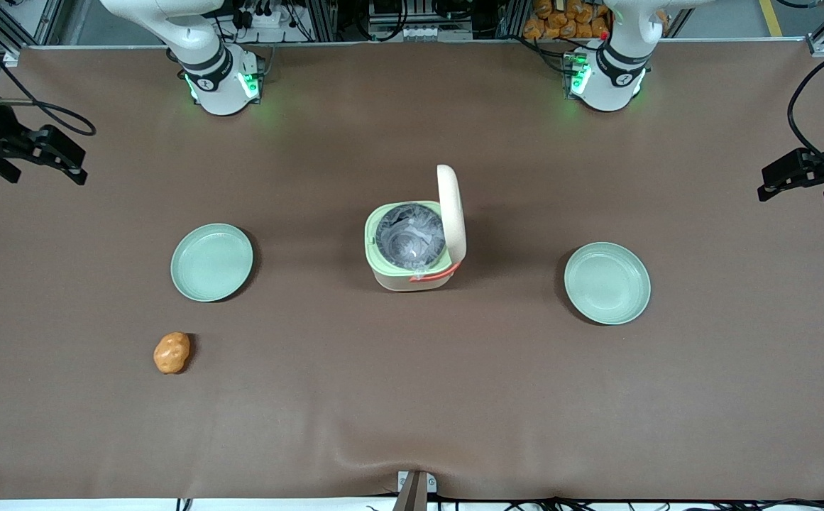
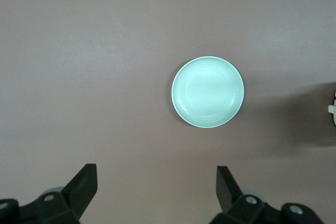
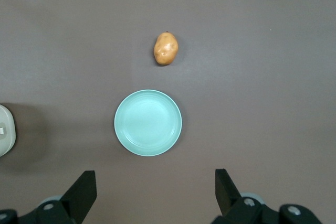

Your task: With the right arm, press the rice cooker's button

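Right arm's pincer (image 1: pixel 64 167) hangs high at the working arm's end of the worktop (image 1: pixel 412 397), fingers spread wide, nothing held. Rice cooker (image 1: pixel 412 257) sits mid-worktop, well apart from it, lid (image 1: pixel 451 213) up, pot exposed. Button isn't visible from here. Risks: with open fingers, one may straddle or miss the button; a sideways push could slide the light cooker. The approach path also crosses the near plate (image 1: pixel 211 262).

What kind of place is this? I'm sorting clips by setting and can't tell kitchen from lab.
Most likely a robot lab staged as a kitchen. A rice cooker, lid up, and a potato sit on a brown table edged by metal framing and cables. The right arm's gripper, open, hangs at the table's edge.
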`<action>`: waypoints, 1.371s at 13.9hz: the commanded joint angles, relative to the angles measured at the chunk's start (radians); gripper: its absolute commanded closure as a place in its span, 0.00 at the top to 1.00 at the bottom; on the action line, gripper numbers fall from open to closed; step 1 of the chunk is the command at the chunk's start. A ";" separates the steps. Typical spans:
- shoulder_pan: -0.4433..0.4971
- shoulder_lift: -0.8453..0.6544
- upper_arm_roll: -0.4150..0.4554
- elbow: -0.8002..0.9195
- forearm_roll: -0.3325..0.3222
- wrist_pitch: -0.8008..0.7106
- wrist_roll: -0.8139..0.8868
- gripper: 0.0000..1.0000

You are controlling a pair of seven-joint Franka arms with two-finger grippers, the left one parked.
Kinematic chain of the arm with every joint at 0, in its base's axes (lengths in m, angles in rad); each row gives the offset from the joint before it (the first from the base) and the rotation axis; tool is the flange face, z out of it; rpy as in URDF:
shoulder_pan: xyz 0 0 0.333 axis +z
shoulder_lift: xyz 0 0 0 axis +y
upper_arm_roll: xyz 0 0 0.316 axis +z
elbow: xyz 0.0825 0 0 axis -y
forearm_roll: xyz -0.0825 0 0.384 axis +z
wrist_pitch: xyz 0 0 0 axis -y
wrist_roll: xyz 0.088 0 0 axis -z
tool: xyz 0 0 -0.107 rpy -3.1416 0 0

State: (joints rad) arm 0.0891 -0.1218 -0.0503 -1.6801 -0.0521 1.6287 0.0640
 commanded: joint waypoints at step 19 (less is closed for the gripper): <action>-0.017 -0.007 -0.022 0.060 0.051 -0.053 -0.073 1.00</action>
State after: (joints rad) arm 0.0872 -0.1271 -0.0759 -1.6255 -0.0179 1.5850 0.0049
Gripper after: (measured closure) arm 0.000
